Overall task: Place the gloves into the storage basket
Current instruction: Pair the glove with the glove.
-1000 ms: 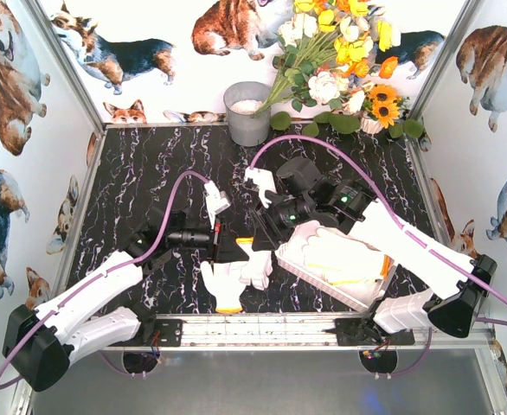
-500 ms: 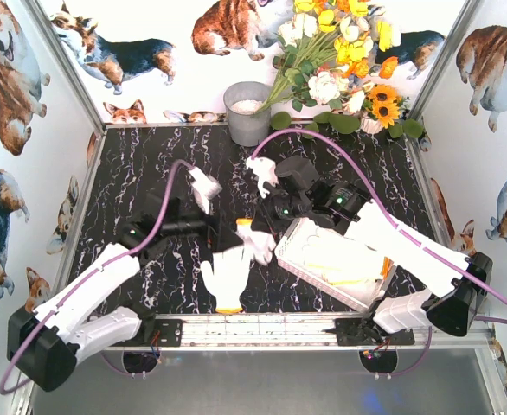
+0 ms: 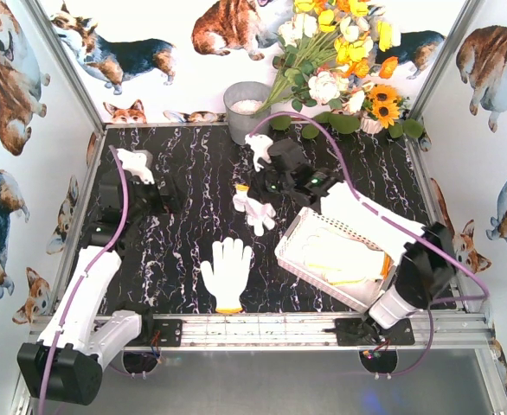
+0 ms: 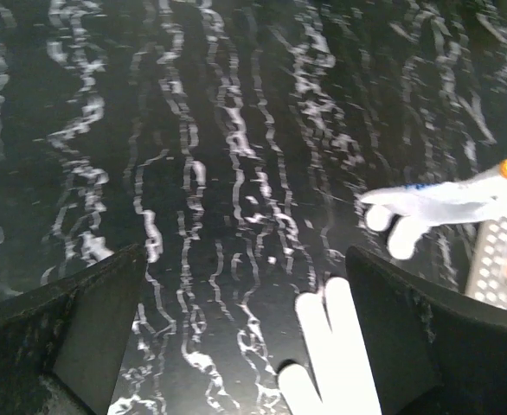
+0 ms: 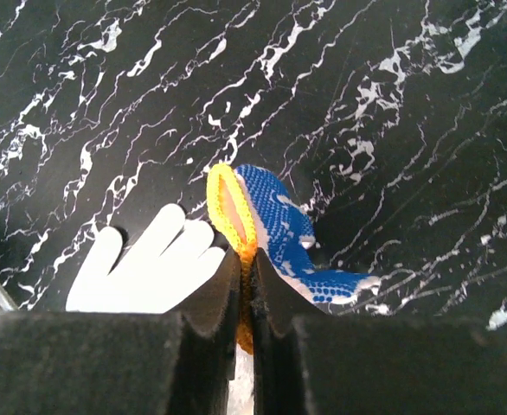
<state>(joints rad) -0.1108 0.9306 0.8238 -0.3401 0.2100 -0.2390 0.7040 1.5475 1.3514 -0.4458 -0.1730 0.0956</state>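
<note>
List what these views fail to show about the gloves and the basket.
- Top view: the count of gloves in the storage basket; they are stacked, and the right arm covers a corner.
- Right wrist view: the held glove's lower cuff, hidden between the right end effector's fingers.
- Left wrist view: most of the flat glove, cut off by the bottom edge.

We look into a robot-testing cell in a lab: a left arm (image 3: 85,294) and a right arm (image 3: 375,220) are bolted to an aluminium rail (image 3: 262,327) at the edge of a black marbled counter (image 3: 176,251). Corgi-print panels (image 3: 11,78) on metal posts (image 3: 63,65) box it in, and a flower bouquet (image 3: 336,52) and grey bucket (image 3: 247,112) stand at the back.
</note>
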